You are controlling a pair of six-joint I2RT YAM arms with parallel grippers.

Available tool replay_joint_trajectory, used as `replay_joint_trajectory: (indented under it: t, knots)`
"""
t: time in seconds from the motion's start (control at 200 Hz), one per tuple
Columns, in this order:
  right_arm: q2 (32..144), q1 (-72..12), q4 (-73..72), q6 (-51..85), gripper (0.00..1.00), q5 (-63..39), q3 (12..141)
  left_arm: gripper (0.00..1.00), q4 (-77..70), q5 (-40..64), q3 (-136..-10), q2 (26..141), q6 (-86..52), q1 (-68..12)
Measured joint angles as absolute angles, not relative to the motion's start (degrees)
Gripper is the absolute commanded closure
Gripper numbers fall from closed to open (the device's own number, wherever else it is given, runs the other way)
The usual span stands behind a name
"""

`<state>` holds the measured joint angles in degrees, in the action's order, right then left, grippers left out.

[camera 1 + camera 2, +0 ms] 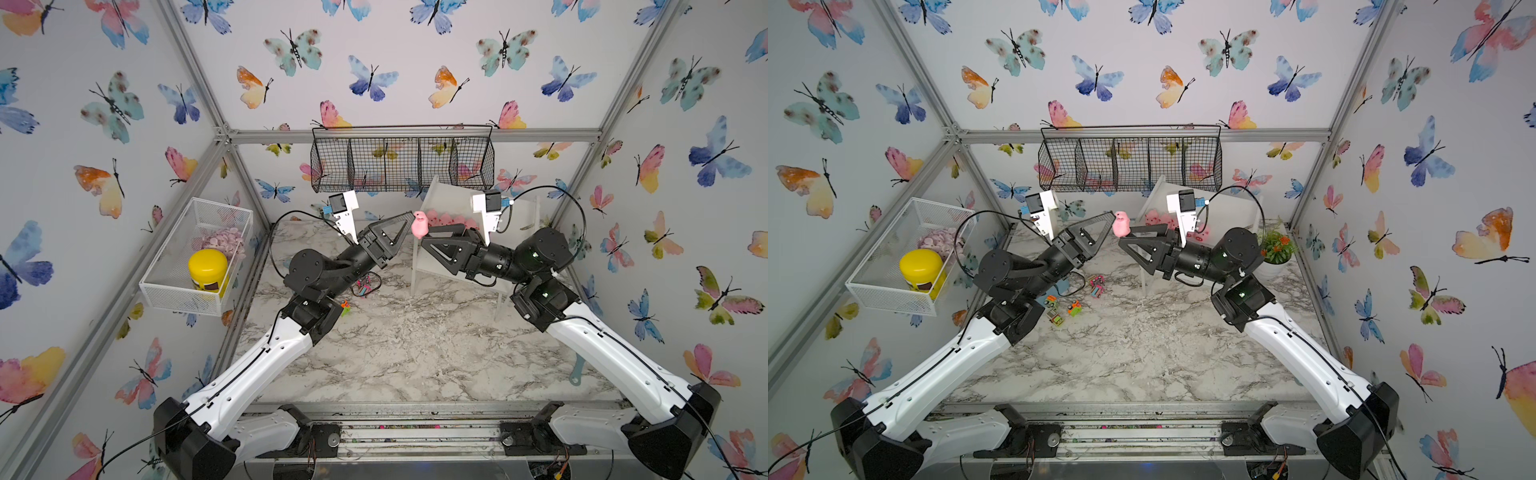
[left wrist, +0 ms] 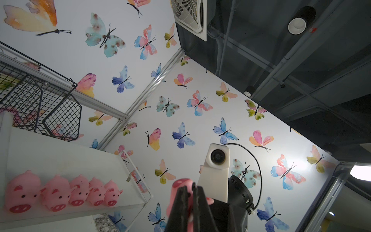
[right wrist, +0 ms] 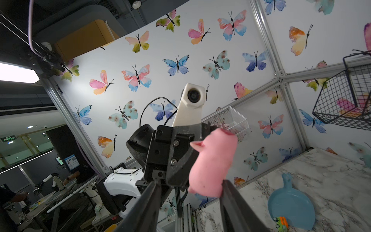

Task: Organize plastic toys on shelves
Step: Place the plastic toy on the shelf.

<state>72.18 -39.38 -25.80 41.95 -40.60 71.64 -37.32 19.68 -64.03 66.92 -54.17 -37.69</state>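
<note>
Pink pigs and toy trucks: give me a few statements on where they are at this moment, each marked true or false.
1. The left claw holds a pink pig up in the air. True.
2. Five more pigs stand in a row on the shelf. True.
3. The right claw is clamped shut on the held pig. False: its jaws stand apart, with the pig between them.
4. The toy trucks are lined up on the shelf. False: they lie on the table.
5. The yellow-lidded jar stands on the table. False: it sits in the white mesh basket.
</note>
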Motion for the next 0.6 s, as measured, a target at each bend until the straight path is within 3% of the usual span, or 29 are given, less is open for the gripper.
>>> replay_joint_trajectory:
  t: [0.41,0.601]
  knots:
    - [72.62,-39.86,-26.17,43.53,0.60,-35.44,71.68,1.00,-34.83,17.80,-65.14,66.98,-51.33,-37.95]
    - [73.30,-39.83,-26.28,45.01,0.76,-33.95,71.66,1.00,-33.80,17.28,-65.14,66.98,-49.84,-38.13]
